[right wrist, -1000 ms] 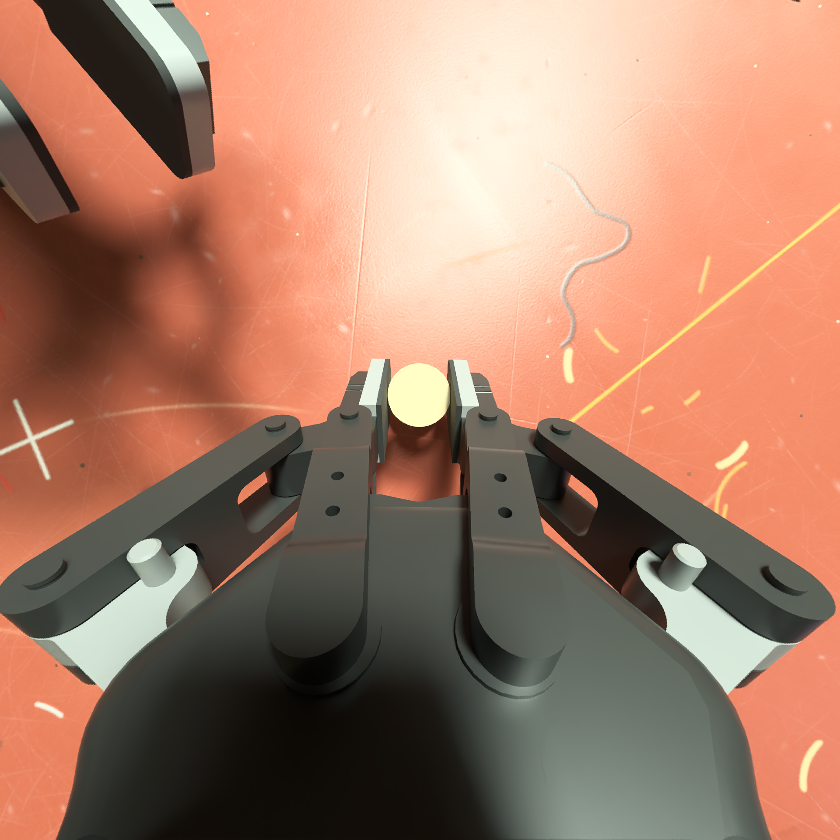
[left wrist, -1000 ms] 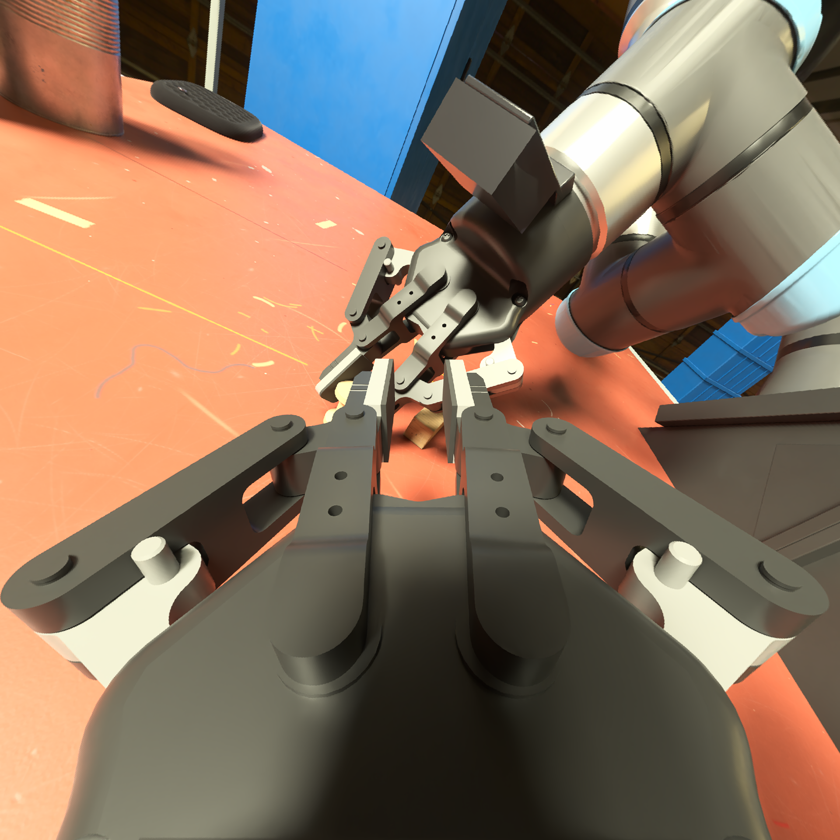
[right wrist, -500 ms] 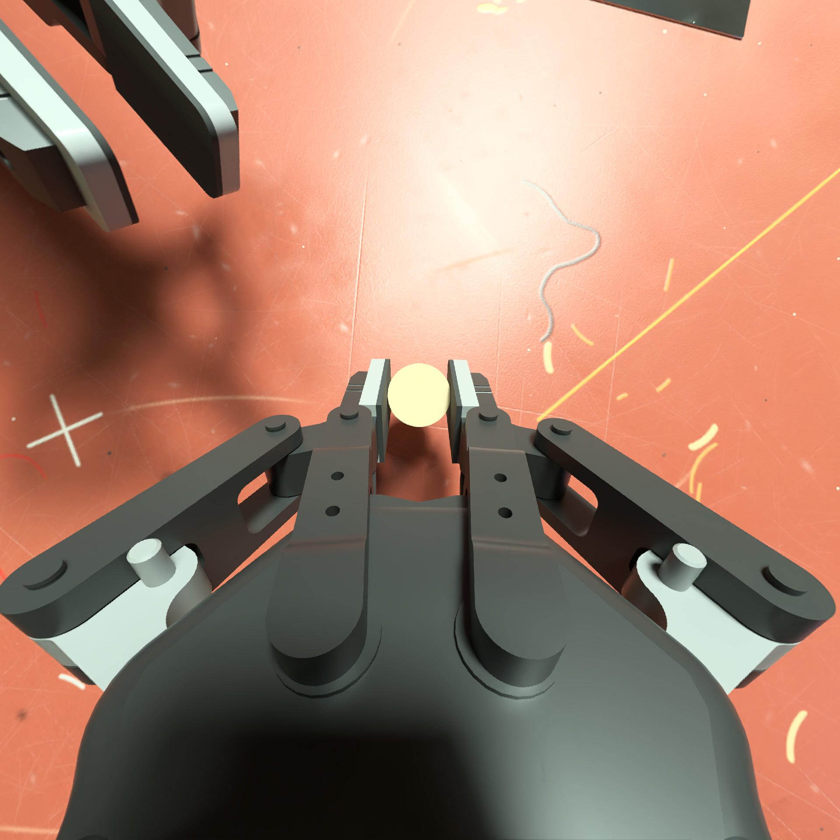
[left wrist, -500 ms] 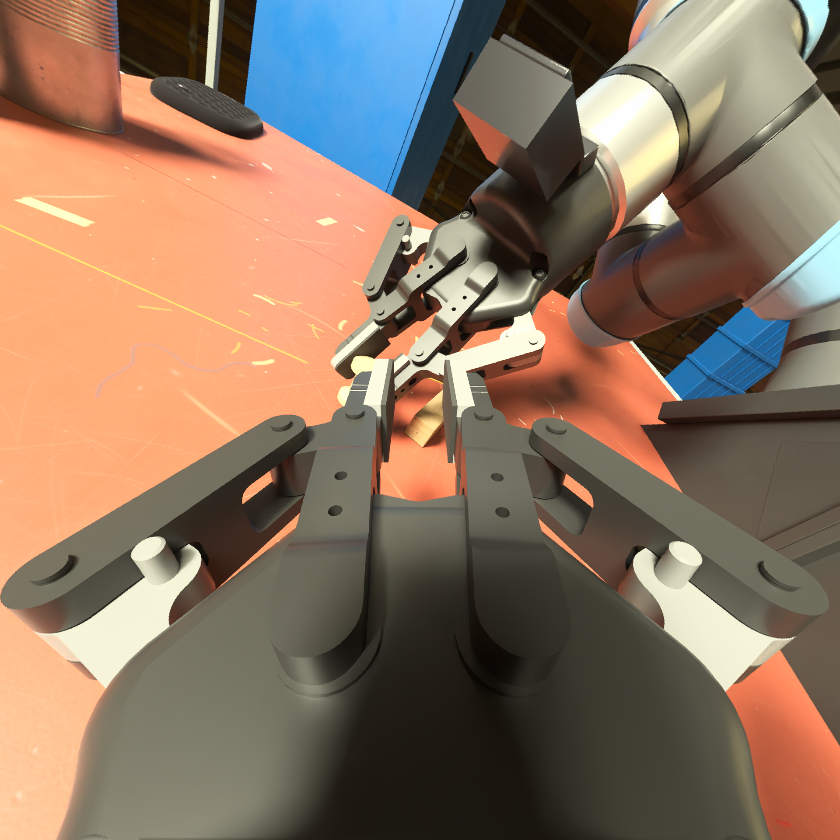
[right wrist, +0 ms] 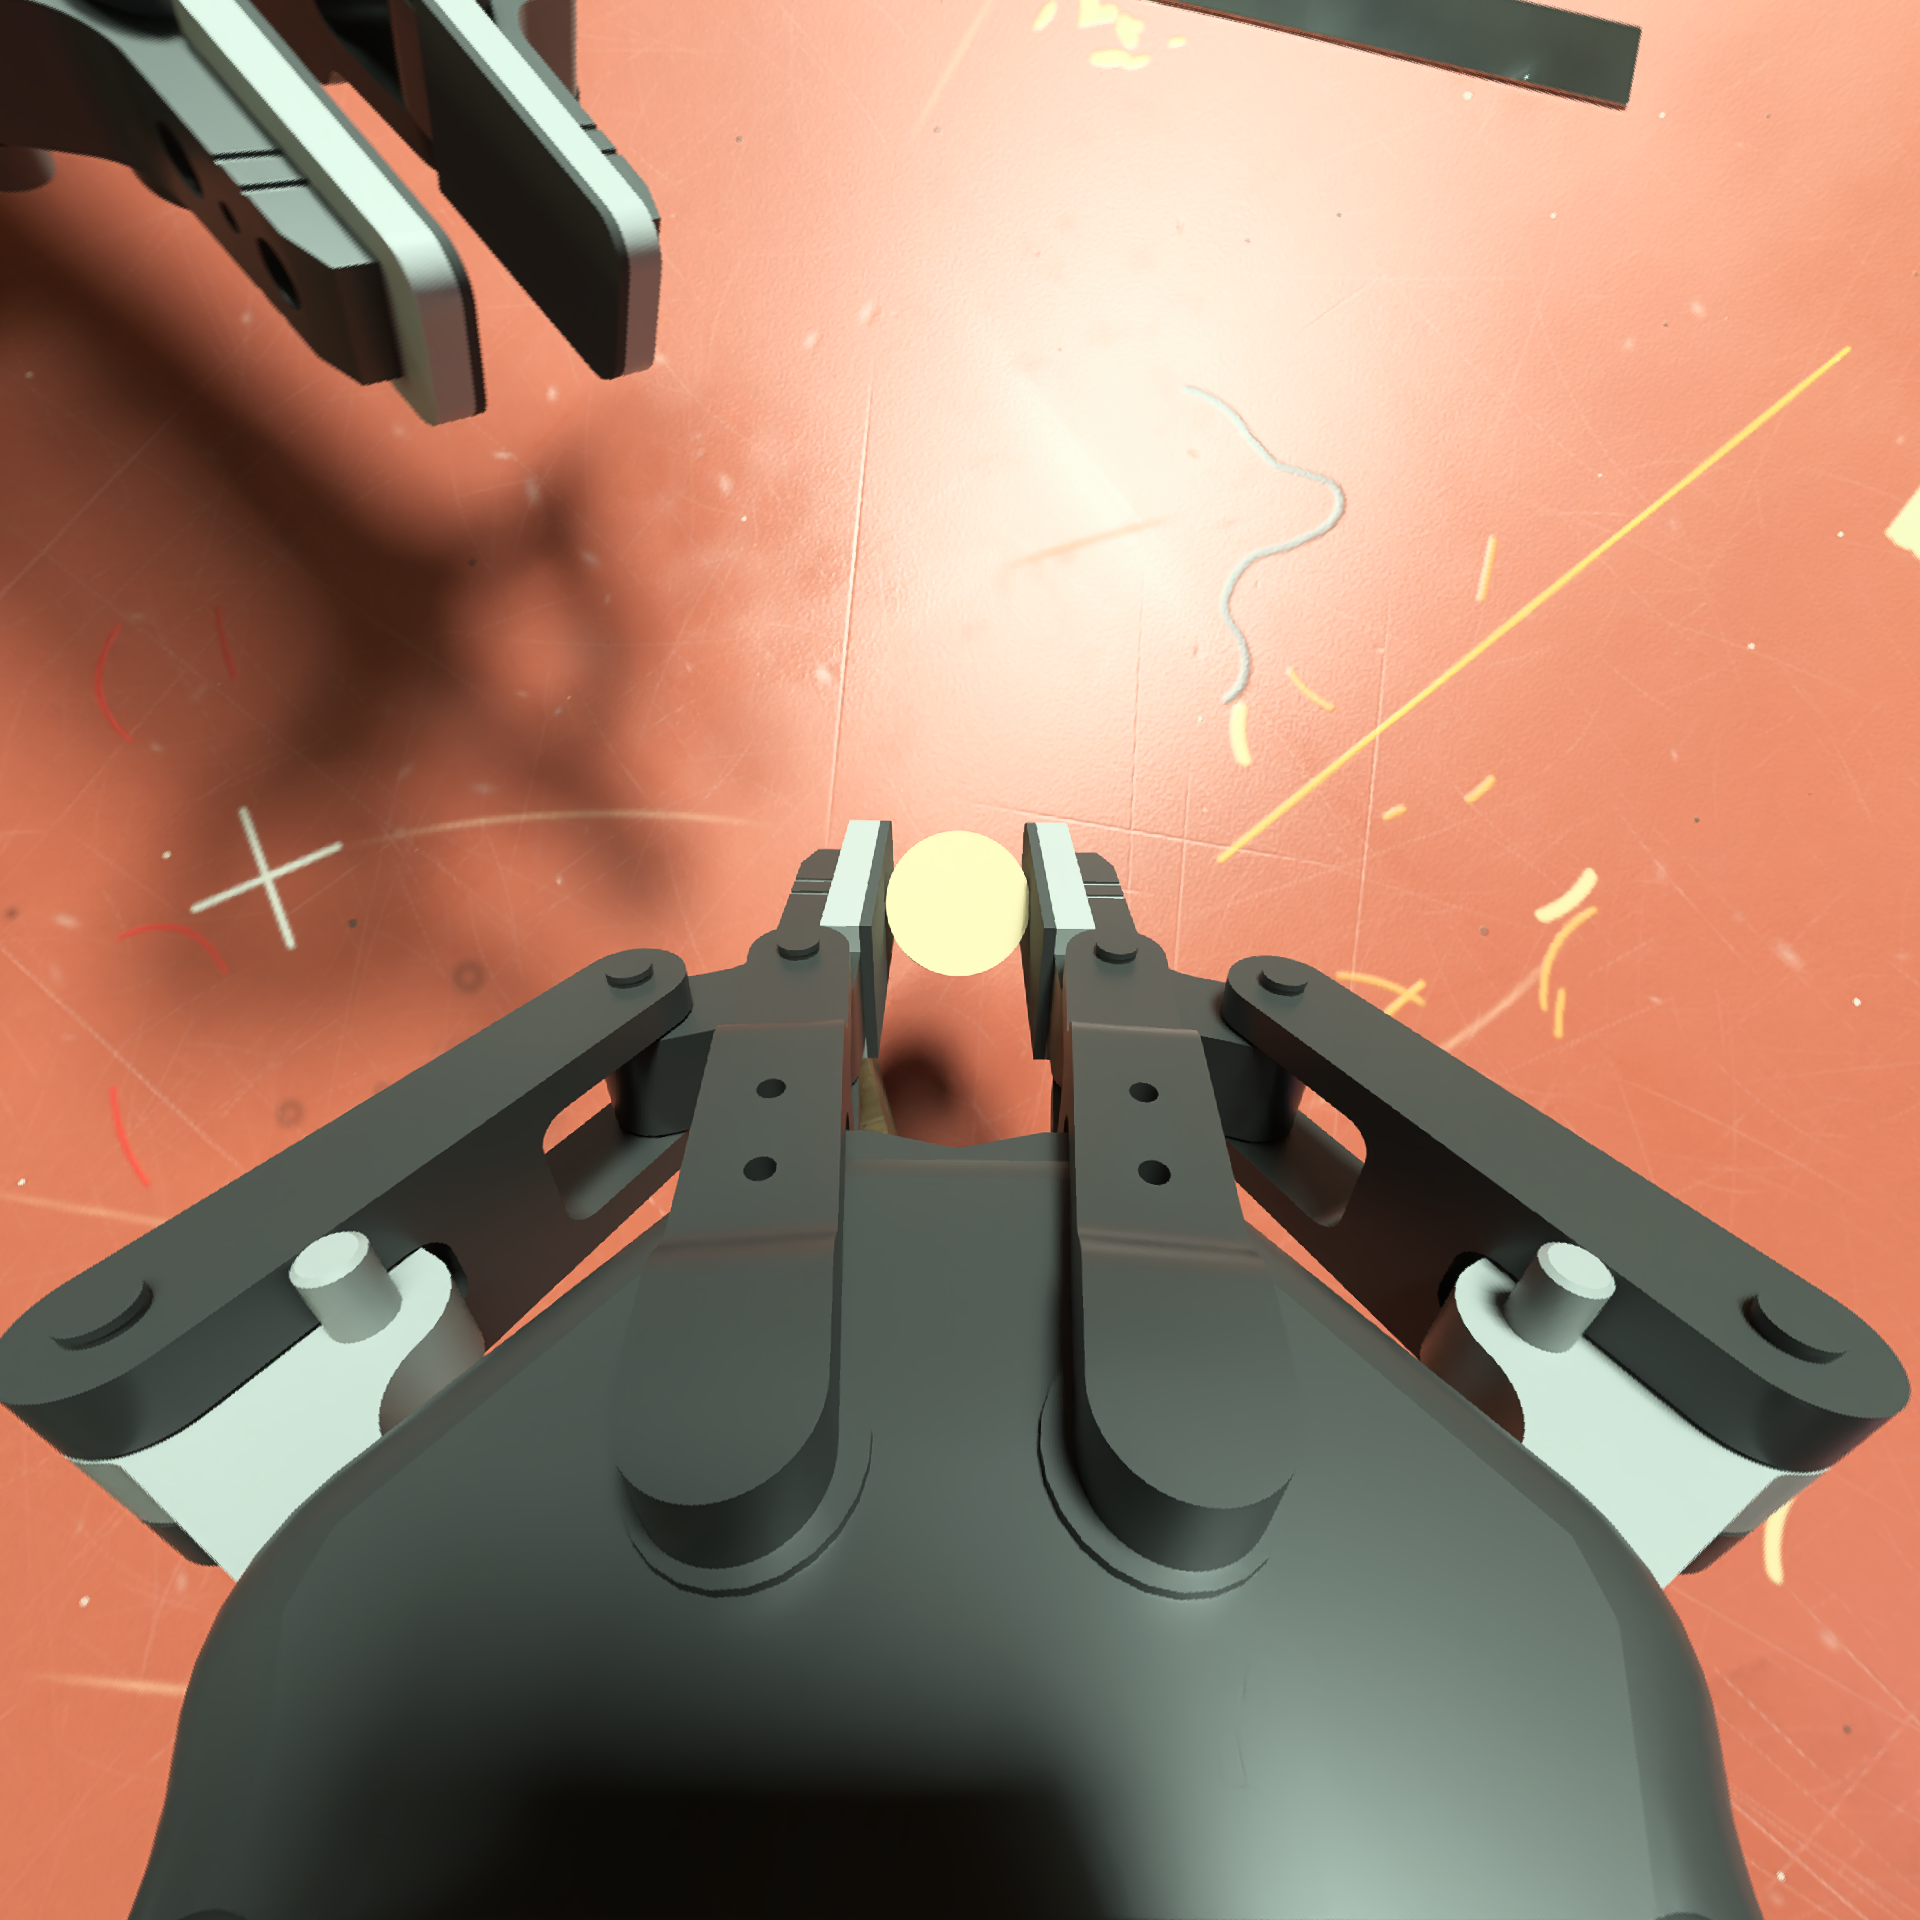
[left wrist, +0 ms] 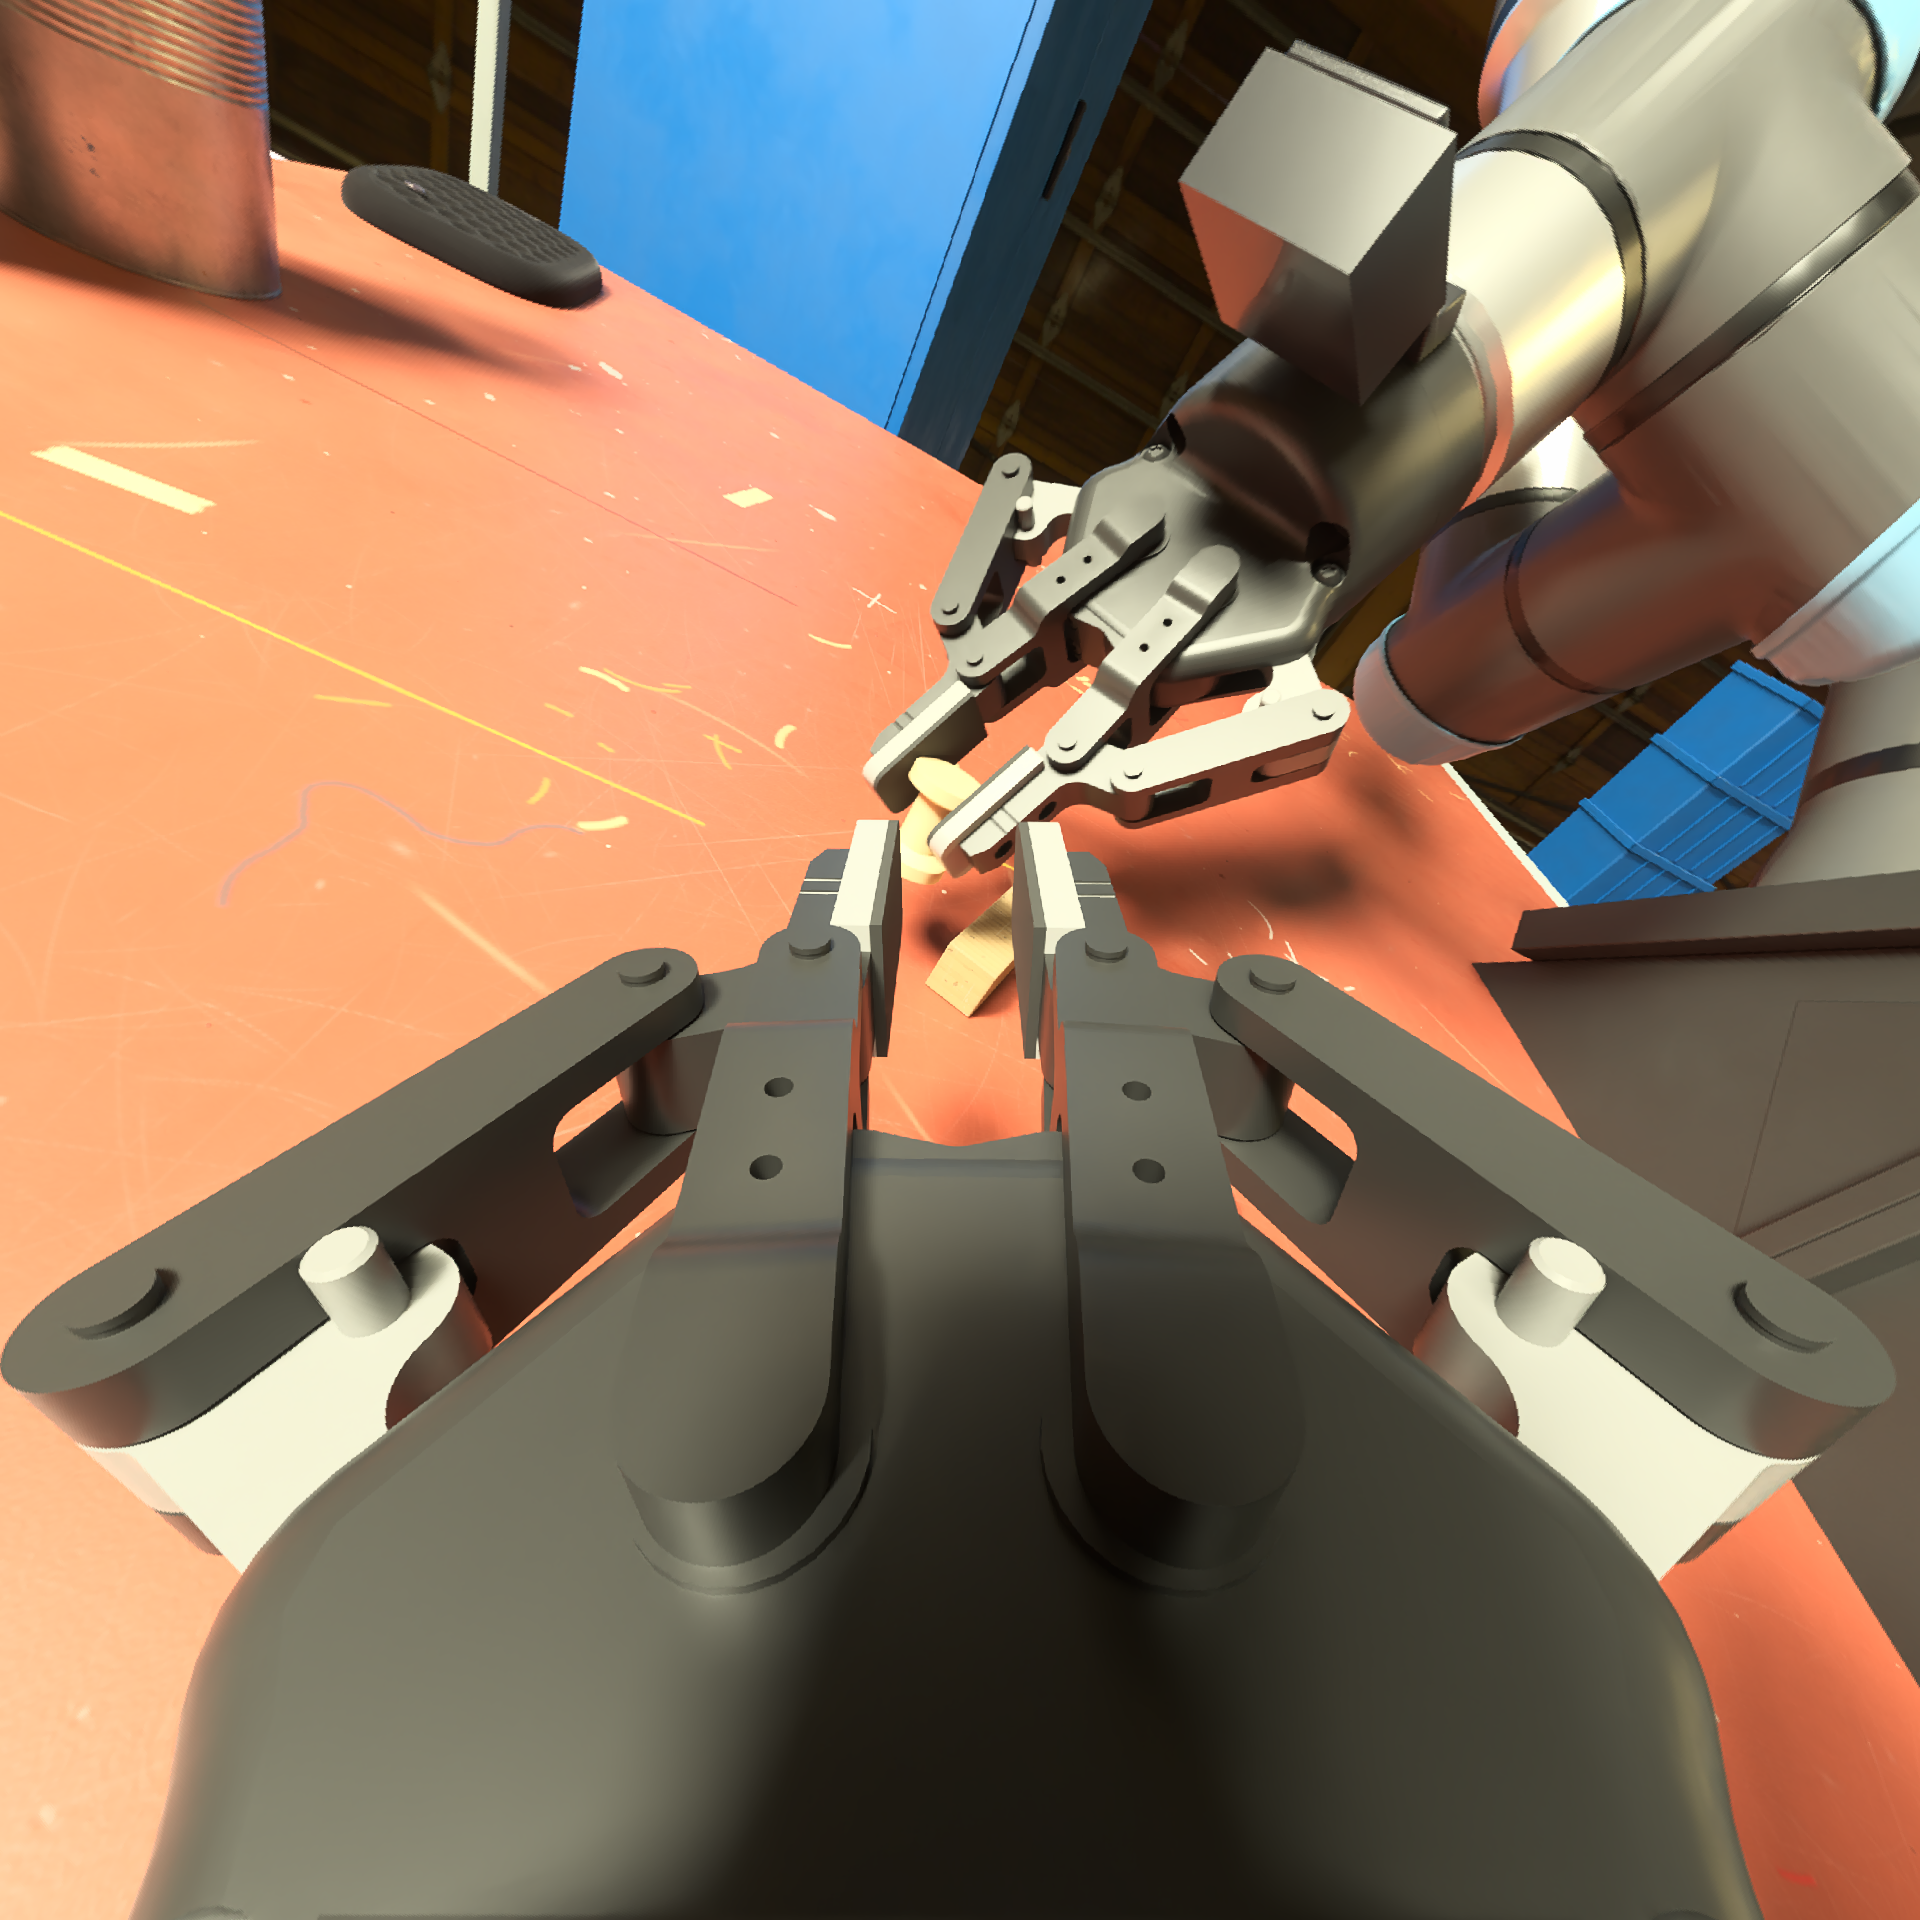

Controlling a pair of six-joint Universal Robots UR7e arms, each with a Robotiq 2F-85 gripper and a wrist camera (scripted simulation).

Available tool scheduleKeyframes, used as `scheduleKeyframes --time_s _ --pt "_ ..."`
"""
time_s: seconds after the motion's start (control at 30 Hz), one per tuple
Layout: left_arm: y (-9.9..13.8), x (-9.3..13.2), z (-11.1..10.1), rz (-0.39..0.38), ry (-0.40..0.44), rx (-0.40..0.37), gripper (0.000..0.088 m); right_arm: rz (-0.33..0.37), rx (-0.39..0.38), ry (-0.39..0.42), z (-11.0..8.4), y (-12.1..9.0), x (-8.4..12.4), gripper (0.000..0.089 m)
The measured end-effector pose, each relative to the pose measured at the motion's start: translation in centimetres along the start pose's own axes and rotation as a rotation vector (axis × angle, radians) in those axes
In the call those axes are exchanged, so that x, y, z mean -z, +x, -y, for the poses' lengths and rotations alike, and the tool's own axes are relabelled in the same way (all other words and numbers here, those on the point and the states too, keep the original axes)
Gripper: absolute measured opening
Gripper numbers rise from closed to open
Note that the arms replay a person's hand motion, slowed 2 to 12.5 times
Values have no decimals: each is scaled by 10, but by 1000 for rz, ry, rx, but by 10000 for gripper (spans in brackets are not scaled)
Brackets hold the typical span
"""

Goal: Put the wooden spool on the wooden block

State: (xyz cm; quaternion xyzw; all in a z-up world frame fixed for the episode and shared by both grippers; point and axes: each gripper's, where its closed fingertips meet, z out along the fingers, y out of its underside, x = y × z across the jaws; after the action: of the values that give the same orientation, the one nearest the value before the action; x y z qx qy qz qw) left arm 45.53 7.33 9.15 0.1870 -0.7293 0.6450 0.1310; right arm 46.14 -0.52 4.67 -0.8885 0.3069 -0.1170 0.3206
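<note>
My right gripper (right wrist: pixel 956 904) is shut on the pale wooden spool (right wrist: pixel 956 902), which shows end-on as a round disc between the pads. In the left wrist view the right gripper (left wrist: pixel 935 821) holds the spool (left wrist: pixel 928 787) above the red table, just over and behind the tan wooden block (left wrist: pixel 975 961). The block lies on the table; a sliver of the block (right wrist: pixel 873 1107) shows under my right gripper's left finger. My left gripper (left wrist: pixel 954 914) hovers low in front of the block, its jaws partly apart and empty. It also shows in the right wrist view (right wrist: pixel 530 374).
A metal cylinder (left wrist: pixel 135 135) and a black oval pad (left wrist: pixel 468 234) stand at the table's far left. A blue panel (left wrist: pixel 779 187) rises behind the table edge. A grey box (left wrist: pixel 1714 1091) sits at the right. A dark strip (right wrist: pixel 1403 47) lies farther off.
My right gripper has risen from the table with the spool in it and shifted back toward the right. The block has come into fuller view. The left gripper has not moved.
</note>
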Motion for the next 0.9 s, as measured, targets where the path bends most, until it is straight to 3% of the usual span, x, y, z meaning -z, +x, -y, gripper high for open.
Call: scheduleKeyframes --time_s 0.6,0.9 --pt "0 -2 -4 18 -29 -24 197 -11 56 -17 -30 0 31 222" --pt "0 -4 -6 29 -46 -37 197 14 50 23 -29 -4 34 222"
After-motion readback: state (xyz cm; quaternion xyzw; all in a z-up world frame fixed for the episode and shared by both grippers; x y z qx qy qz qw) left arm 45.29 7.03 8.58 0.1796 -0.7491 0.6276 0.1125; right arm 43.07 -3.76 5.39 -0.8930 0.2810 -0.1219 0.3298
